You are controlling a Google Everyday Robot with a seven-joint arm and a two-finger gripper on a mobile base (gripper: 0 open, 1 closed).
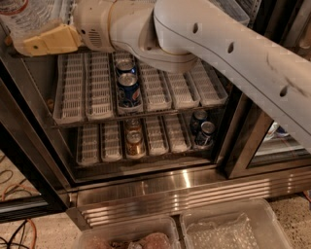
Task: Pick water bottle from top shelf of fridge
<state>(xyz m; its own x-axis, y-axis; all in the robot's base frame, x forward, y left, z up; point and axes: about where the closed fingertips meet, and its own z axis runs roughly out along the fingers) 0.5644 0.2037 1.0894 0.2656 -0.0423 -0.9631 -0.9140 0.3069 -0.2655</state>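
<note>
— So, where's the water bottle (23, 17)?
— Top shelf (233, 9), far left, close against the fridge (160, 187) frame; the gripper (46, 43) sits at its near side.
— Clamped?
— Cannot tell. The arm (233, 53) fills the opening rightward.

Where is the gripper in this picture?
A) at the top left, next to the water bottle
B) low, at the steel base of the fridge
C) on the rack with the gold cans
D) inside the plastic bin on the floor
A: the gripper is at the top left of the view, right next to the water bottle and above the rack with the Pepsi cans.
</note>
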